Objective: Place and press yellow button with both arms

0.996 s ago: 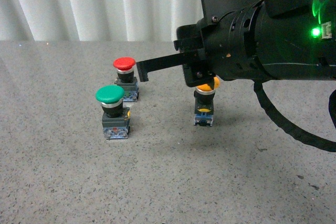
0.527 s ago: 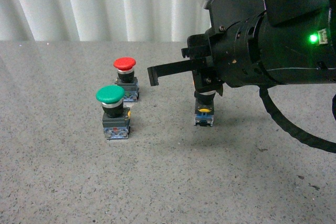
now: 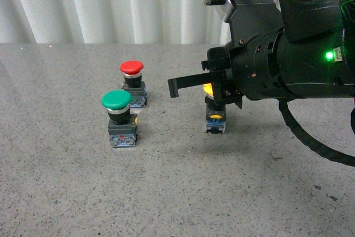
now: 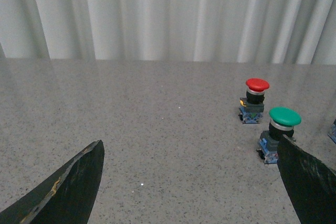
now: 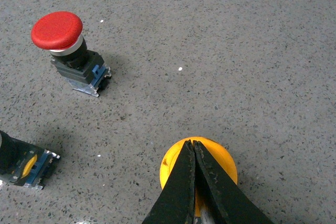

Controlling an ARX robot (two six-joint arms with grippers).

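Note:
The yellow button (image 3: pixel 215 116) stands upright on the grey table (image 3: pixel 166 192), right of centre in the front view. Its cap (image 5: pixel 221 162) fills the lower part of the right wrist view. My right gripper (image 5: pixel 192 144) is shut, and its thin black fingers (image 5: pixel 184 182) lie across the cap; whether they touch it I cannot tell. In the front view the right gripper (image 3: pixel 173 87) points left from the bulky black arm (image 3: pixel 288 65), which hides most of the cap. My left gripper (image 4: pixel 190 142) is open over bare table, with nothing between its fingers.
A green-capped button (image 3: pixel 116 101) (image 4: pixel 284 116) and a red-capped button (image 3: pixel 131 67) (image 4: pixel 257 84) (image 5: pixel 56 29) stand left of the yellow one. A white curtain (image 3: pixel 111 4) closes the back of the table.
The right arm has shifted to the right, taking its shut fingers with it. The buttons have not moved.

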